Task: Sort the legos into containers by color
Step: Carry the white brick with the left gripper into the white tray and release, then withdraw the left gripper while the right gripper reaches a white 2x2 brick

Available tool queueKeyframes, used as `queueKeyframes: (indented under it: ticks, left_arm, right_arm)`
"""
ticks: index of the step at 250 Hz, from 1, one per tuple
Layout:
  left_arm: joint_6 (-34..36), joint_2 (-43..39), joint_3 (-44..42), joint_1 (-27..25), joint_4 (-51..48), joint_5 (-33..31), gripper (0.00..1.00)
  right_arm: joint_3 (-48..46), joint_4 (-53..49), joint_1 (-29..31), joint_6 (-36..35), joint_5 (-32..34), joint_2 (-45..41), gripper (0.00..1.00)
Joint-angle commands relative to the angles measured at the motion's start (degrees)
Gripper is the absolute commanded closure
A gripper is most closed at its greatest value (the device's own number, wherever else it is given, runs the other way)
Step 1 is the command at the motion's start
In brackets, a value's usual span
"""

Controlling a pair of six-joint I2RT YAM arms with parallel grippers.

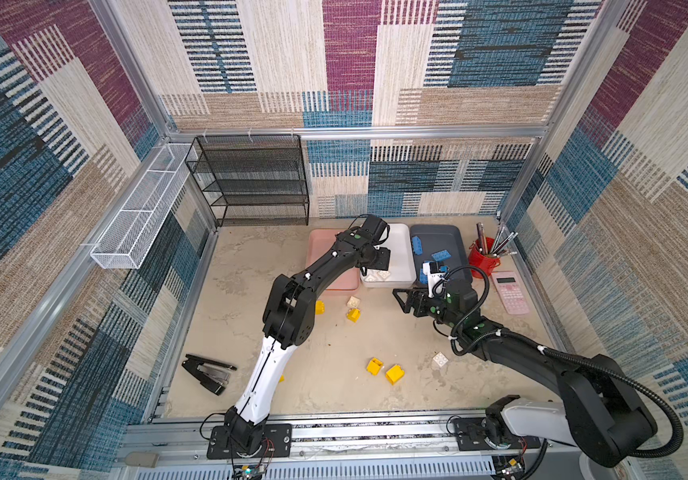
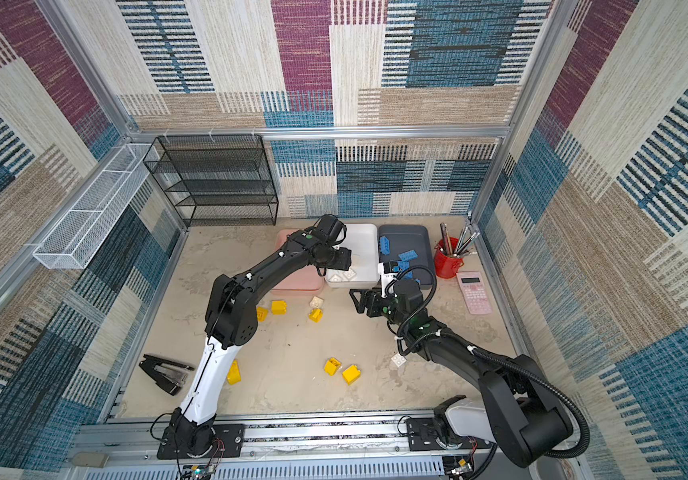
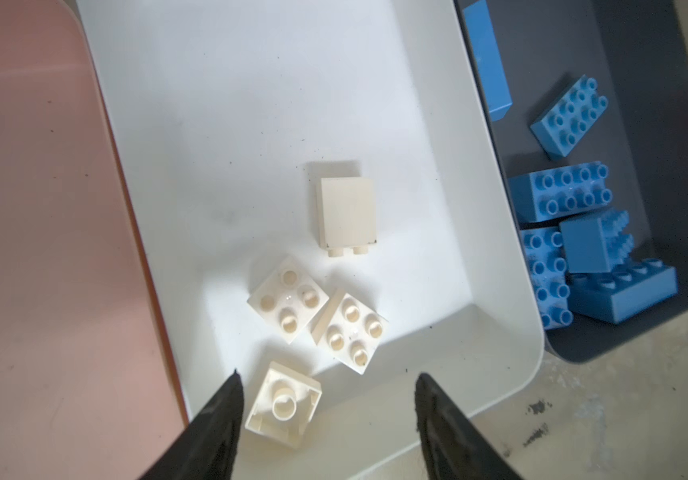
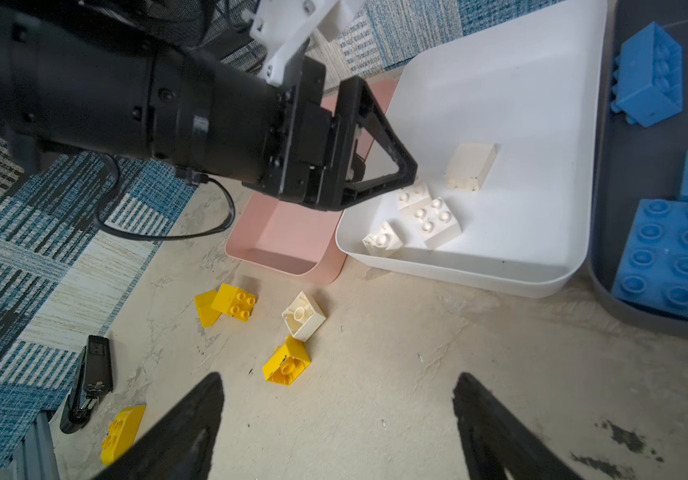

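My left gripper (image 3: 327, 374) hangs open over the near corner of the white tray (image 3: 250, 104). An upside-down cream lego (image 3: 283, 405) lies free in the tray beside one fingertip, with several more cream legos (image 3: 348, 328) around it. Blue legos (image 3: 562, 193) fill the dark grey tray (image 1: 437, 235). The pink tray (image 1: 321, 249) shows nothing in the part I can see. My right gripper (image 4: 339, 376) is open and empty above the table, close to a yellow lego (image 4: 287, 363) and a cream lego (image 4: 303, 316). More yellow legos (image 1: 394, 374) lie scattered in front.
A red pen cup (image 1: 482, 259) and a pink calculator (image 1: 510, 291) stand right of the trays. A black stapler (image 1: 209, 374) lies at the front left. A black mesh shelf (image 1: 250, 183) and a white wire basket (image 1: 142, 208) line the back left.
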Motion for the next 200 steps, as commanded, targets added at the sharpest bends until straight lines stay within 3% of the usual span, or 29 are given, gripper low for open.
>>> queueKeyframes:
  ticks: [1,51,90,124,200]
  left_arm:
    - [-0.39,-5.7,-5.74,0.03,2.77,-0.82,0.32]
    - [-3.31,-18.73,-22.32,-0.22,12.28,-0.64,0.32]
    - [-5.92,-29.3,-35.98,-1.17,18.87,-0.53,0.34]
    - [-7.97,-37.83,-48.38,-2.36,23.9,-0.44,0.35]
    - [-11.51,-51.34,-69.55,-4.42,30.6,-0.42,0.37]
  right_arm:
    - [1.38,-5.43,0.1,-0.24,2.28,-2.41,0.12]
    - [5.22,-22.83,0.03,-2.9,6.29,-8.19,0.11]
    - [4.87,-35.42,0.09,-0.95,10.23,-14.29,0.12]
    - [3.02,-42.12,1.48,3.88,13.0,-19.04,0.12]
    - [1.14,-50.52,4.37,15.86,17.91,-20.99,0.13]
